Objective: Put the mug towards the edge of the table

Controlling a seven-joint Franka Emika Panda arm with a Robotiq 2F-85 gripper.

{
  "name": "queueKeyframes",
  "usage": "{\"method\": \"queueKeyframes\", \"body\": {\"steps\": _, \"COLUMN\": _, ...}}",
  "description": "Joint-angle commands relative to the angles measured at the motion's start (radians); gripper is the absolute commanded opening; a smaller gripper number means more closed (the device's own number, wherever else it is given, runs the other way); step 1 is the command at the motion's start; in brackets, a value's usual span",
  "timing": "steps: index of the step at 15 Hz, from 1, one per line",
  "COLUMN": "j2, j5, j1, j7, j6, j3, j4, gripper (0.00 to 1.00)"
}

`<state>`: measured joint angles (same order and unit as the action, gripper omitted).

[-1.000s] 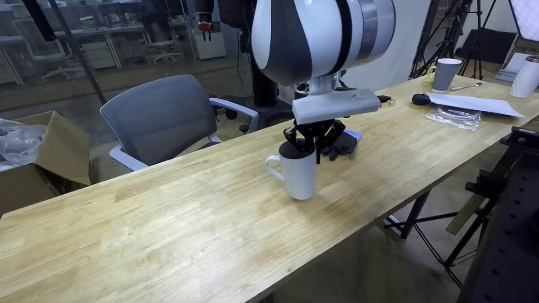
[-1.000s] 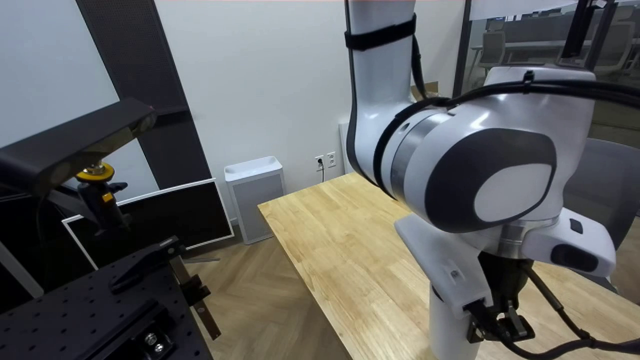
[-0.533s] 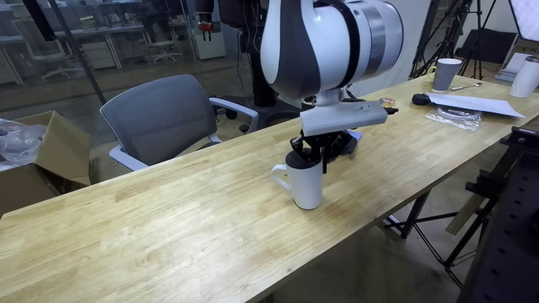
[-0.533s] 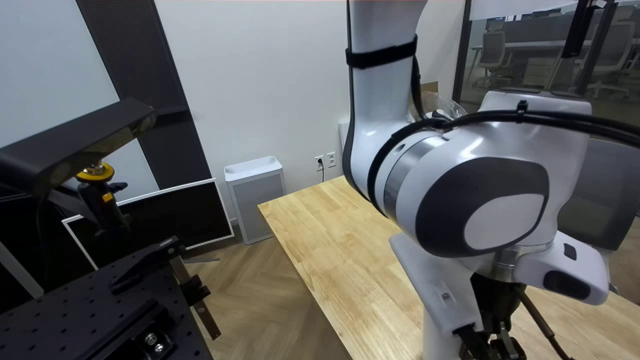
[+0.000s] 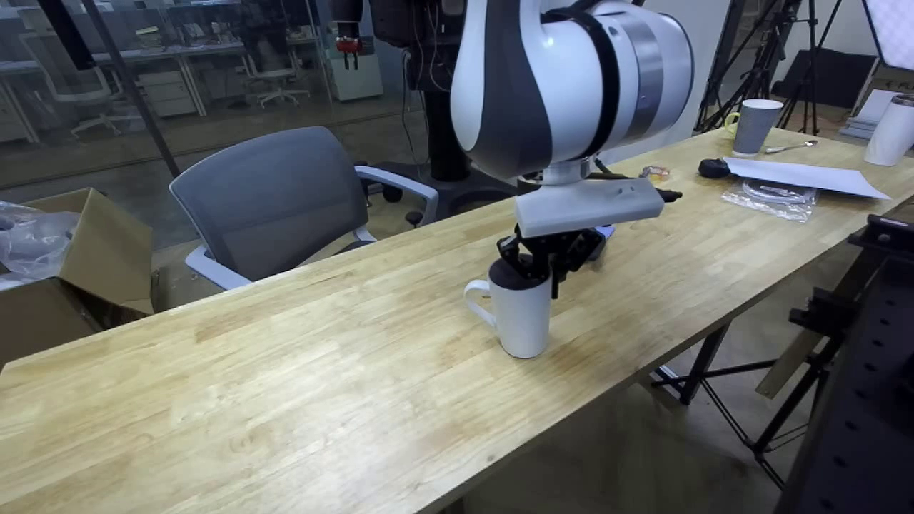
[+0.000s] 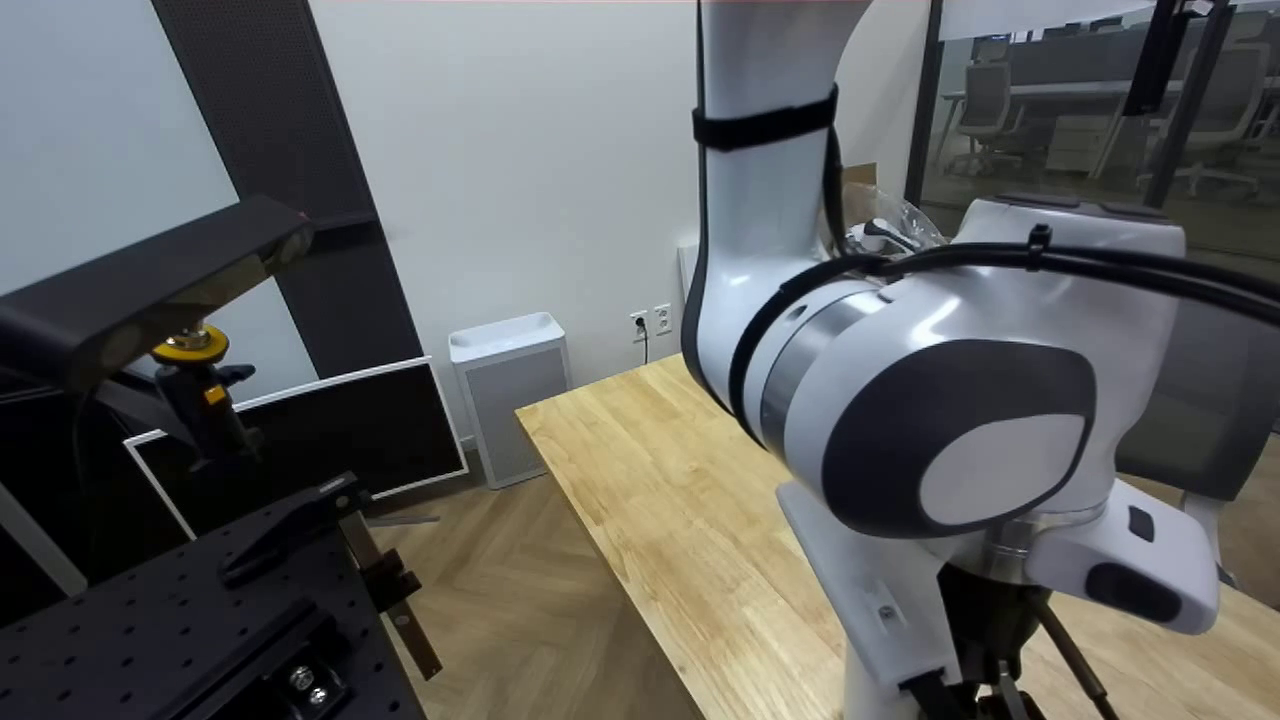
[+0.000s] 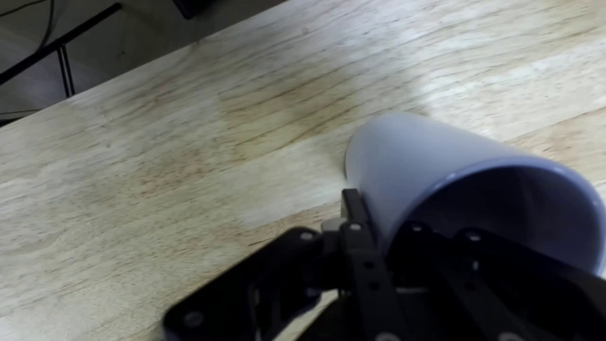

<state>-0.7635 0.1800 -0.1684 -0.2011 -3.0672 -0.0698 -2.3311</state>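
The white mug (image 5: 523, 321) is upright with a slight tilt in an exterior view, handle facing away from the gripper. Its base is at or just above the wooden table (image 5: 285, 385); I cannot tell if it touches. My gripper (image 5: 545, 280) pinches the mug's wall, one finger inside the dark opening and one outside. In the wrist view, the outer finger of the gripper (image 7: 376, 222) lies along the mug (image 7: 402, 147), and the inner finger is dark and partly hidden inside it. In an exterior view only a strip of the mug (image 6: 866, 692) shows below the arm.
A grey cup (image 5: 757, 128), white paper (image 5: 807, 175), a plastic bag with cable (image 5: 771, 198) and a white tumbler (image 5: 891, 132) stand at the table's far end. An office chair (image 5: 278, 203) is at the long side. A black perforated platform (image 6: 180, 630) stands off the opposite edge.
The gripper and mug have moved down and slightly to the right in an exterior view, mostly in the earlier half second. The arm has lowered in both exterior views. The grip looks unchanged.
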Motion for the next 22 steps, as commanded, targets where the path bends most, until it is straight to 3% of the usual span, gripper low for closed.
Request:
{"method": "queueKeyframes", "body": {"steps": 1, "j2": 0.009, "j5": 0.020, "j1": -0.024, "j7": 0.011, "j6": -0.030, "j3": 0.020, "j4": -0.013, "gripper": 0.03}}
{"method": "queueKeyframes", "body": {"steps": 10, "j2": 0.003, "j5": 0.029, "j1": -0.093, "j7": 0.022, "j6": -0.087, "j3": 0.071, "j4": -0.027, "gripper": 0.03}}
{"method": "queueKeyframes", "body": {"steps": 11, "j2": 0.003, "j5": 0.029, "j1": -0.092, "j7": 0.020, "j6": -0.088, "j3": 0.070, "j4": -0.028, "gripper": 0.36}}
{"method": "queueKeyframes", "body": {"steps": 13, "j2": 0.003, "j5": 0.029, "j1": -0.084, "j7": 0.017, "j6": -0.085, "j3": 0.063, "j4": -0.025, "gripper": 0.41}}
{"method": "queueKeyframes", "body": {"steps": 17, "j2": 0.003, "j5": 0.027, "j1": -0.049, "j7": 0.009, "j6": -0.074, "j3": 0.033, "j4": -0.021, "gripper": 0.69}}
{"method": "queueKeyframes", "body": {"steps": 22, "j2": 0.017, "j5": 0.024, "j1": 0.067, "j7": -0.014, "j6": -0.031, "j3": -0.066, "j4": -0.008, "gripper": 0.99}}
